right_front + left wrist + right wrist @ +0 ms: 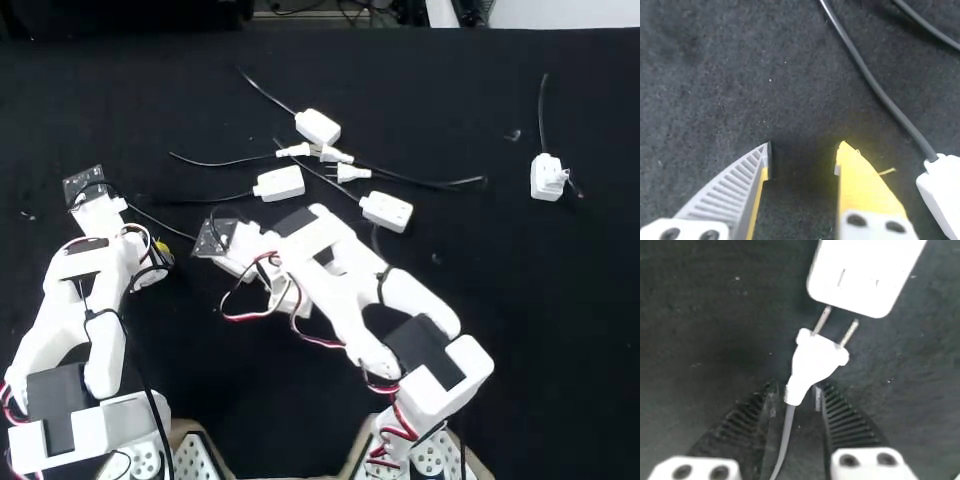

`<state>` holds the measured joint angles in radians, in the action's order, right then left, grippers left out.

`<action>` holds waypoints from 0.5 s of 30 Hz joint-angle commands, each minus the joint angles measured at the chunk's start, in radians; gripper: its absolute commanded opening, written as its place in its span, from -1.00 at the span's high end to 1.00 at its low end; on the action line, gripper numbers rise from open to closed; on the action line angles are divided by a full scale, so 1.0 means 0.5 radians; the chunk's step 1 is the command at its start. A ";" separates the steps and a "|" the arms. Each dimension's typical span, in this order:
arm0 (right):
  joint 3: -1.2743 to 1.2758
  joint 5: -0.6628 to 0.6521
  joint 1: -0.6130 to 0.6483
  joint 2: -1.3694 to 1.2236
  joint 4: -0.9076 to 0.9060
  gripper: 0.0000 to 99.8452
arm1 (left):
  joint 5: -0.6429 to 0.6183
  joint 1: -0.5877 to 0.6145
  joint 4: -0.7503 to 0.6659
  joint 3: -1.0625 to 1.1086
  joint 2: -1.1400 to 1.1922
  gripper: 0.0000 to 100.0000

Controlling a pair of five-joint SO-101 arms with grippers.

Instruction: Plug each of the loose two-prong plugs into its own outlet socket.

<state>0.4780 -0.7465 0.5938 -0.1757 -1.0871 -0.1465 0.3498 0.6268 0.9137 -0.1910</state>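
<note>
- The left gripper hovers low over the black table cloth. Its grey ribbed finger and yellow finger are spread wide, and there is only bare cloth between them.
- A black cable runs past the yellow finger and ends in a white cable end near that finger.
- The right gripper has its fingers only narrowly apart. They straddle the tail of a two-prong plug, whose cord runs back between them. A dark sliver shows between one finger and the plug, so I cannot tell whether they press on it.
- The plug's two prongs point at a white outlet socket. Their tips reach its near edge and their whole length is bare.
- In the high view, beyond the arms, a near outlet block and a second outlet block lie on the cloth.
- Between and just behind those two blocks is a cluster of loose plugs with trailing black cords.
- A far outlet block lies just behind the cluster.
- A lone outlet block sits well apart, off to the right.
</note>
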 commanded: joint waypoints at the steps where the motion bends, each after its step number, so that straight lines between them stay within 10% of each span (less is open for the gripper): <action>1: 0.008 0.018 -0.068 0.084 0.107 0.76 | -0.018 0.063 0.006 -0.060 0.009 0.58; 15: 0.054 0.003 -0.199 0.404 -0.040 0.98 | -0.018 0.063 0.006 -0.060 0.009 0.58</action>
<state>0.5240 -0.7465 0.5401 -0.1066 -1.0610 -0.1465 0.3498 0.6268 0.9137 -0.1910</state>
